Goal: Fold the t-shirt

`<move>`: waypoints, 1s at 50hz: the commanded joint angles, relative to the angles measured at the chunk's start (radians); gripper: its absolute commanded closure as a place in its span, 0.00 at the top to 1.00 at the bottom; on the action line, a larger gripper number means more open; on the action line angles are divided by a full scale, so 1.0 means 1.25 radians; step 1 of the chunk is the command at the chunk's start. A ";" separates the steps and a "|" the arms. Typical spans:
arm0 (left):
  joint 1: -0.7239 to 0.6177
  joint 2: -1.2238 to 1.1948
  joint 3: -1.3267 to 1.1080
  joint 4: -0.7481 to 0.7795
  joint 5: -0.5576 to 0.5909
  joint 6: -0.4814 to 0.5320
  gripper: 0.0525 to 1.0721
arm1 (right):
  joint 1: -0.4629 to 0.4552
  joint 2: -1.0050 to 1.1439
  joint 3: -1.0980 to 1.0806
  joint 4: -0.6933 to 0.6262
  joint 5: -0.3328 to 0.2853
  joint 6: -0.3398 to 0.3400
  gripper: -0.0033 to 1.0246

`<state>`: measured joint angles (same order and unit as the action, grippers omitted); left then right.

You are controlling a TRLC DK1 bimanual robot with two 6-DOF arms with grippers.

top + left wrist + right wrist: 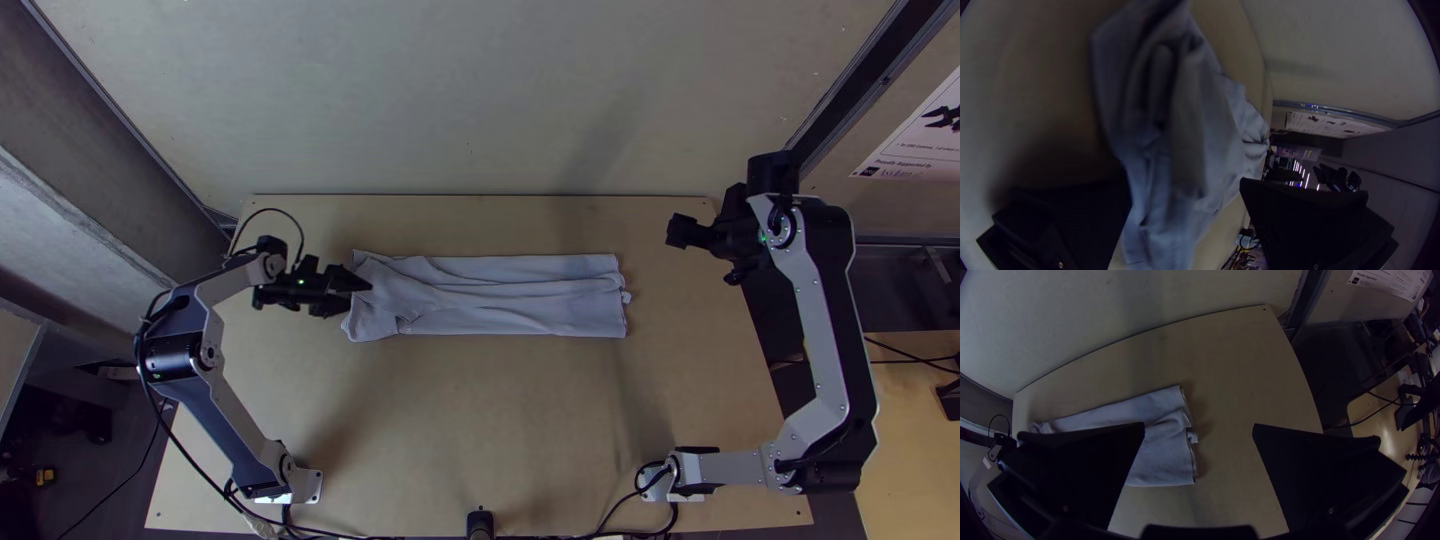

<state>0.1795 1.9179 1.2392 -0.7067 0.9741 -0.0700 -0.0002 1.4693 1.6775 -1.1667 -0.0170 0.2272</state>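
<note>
"Where's the t-shirt (520, 296) from where you're standing?"

"On the far half of the wooden table (480, 420), folded into a long, narrow strip running left to right. Pale blue-grey, with creases along its length."

"Neat at the ends?"

"The right end is fairly straight, with layered edges and a small bit poking out. The left end flares a little, and it's rumpled."

"And the left gripper (350, 290)?"

"Right at that rumpled left end. Its own wrist view has the two black fingers spread, with cloth visible between them. Whether they touch it, I honestly can't tell."

"What about the right gripper (676, 233)?"

"Over the far right part of the table, well apart from the shirt's right end. Its fingers are spread wide too, nothing pinched between them."

"Anything else over there?"

"Just off to the right, past the dark upright post, a white printed sheet (925, 135) on the wall."
</note>
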 commanded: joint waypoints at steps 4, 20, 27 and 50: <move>-0.081 0.011 -0.026 0.073 -0.063 -0.101 0.96 | 0.003 -0.033 -0.031 -0.002 -0.006 0.005 0.96; -0.261 0.017 -0.016 0.099 -0.360 -0.140 0.77 | 0.041 -0.083 -0.123 0.027 -0.015 0.044 0.96; -0.275 -0.009 -0.038 0.127 -0.409 -0.170 0.11 | 0.052 -0.099 -0.158 0.045 -0.015 0.055 0.96; -0.157 -0.154 -0.005 0.000 -0.606 -0.025 0.03 | 0.071 -0.127 -0.228 0.111 -0.013 0.070 0.96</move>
<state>-0.0849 1.7599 1.2316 -0.6548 0.2729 -0.1810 0.0814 1.3331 1.4216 -1.0496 -0.0277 0.2886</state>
